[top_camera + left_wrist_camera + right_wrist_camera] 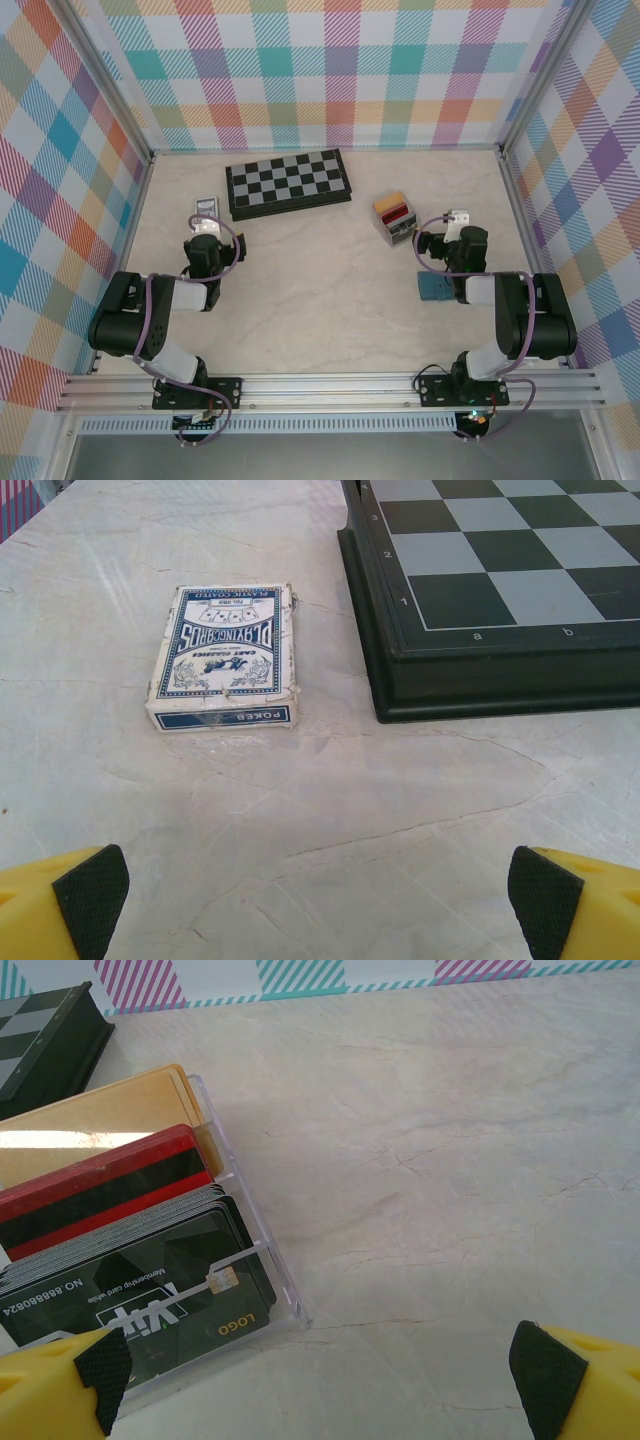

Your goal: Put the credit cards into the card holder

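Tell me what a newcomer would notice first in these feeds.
The black-and-white chessboard at the back centre of the table dominates the overhead view. To its right a clear box holds the credit cards, black in front, red and tan behind, just ahead of the open right gripper. A blue card deck lies left of the board; the teal card holder lies on the right side.

We see a black-and-white chessboard (288, 184) at the far side of the marble bench (320, 300). A blue deck box (222, 657) lies flat just left of it. A small clear box (398, 234) stands apart to its right. Plaid walls (330, 70) surround us.
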Controlling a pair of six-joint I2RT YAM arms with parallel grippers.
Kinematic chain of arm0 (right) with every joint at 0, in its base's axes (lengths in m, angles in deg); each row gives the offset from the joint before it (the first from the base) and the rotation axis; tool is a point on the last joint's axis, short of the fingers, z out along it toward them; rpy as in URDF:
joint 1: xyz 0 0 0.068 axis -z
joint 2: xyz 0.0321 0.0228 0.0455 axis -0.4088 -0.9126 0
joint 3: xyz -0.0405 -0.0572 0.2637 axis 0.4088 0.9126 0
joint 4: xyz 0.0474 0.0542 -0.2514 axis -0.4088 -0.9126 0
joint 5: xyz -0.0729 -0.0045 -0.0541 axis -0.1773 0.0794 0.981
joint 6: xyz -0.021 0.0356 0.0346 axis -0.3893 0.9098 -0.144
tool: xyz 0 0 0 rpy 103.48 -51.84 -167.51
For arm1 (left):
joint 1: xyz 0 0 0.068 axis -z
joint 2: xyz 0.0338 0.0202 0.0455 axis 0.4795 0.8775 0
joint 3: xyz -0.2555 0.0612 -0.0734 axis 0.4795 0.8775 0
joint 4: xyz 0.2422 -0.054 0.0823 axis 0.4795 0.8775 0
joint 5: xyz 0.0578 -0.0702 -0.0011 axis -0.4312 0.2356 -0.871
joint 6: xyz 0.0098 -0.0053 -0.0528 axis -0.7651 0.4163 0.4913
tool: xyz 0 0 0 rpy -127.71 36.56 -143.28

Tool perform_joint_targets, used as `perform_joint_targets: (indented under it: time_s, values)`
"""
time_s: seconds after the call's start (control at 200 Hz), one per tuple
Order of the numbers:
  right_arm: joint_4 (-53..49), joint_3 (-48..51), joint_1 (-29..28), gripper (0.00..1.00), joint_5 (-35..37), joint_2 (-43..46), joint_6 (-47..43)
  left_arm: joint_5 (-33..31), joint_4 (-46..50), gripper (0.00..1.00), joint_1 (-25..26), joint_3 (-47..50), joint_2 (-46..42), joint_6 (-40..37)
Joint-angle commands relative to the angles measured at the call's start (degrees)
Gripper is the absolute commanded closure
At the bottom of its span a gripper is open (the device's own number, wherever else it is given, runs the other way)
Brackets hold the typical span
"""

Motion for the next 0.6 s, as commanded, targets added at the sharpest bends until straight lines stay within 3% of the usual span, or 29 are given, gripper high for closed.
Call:
perform_joint_targets:
  time_s: [0.0, 0.25, 0.34, 0.485, 0.595]
  values:
    - [0.07, -0.82, -0.02, 0.00, -1.12, -0.15, -0.64, -0.85, -2.32, 0.00, -0.55, -0.22, 0.18, 0.74]
    - [-1.34, -0.73, -0.22, 0.00, 0.62, 1.83, -0.12, -3.97, -4.10, 0.00, -0.59, 3.51, -5.66, 2.02]
    - [-4.30, -0.42, -0.24, 0.00, 4.01, 5.79, 1.41, -6.73, 2.78, 0.00, -1.04, 3.93, -12.55, 4.74]
    - [-29.79, -6.33, -0.18, 0.00, 7.39, 17.25, 5.30, -6.46, 13.75, 0.00, -1.47, 5.08, -24.50, 8.26]
    - [-50.54, -13.45, -0.17, 0.00, 10.88, 22.64, 15.54, -1.91, 26.60, 0.00, -1.47, 2.61, -34.46, 11.87]
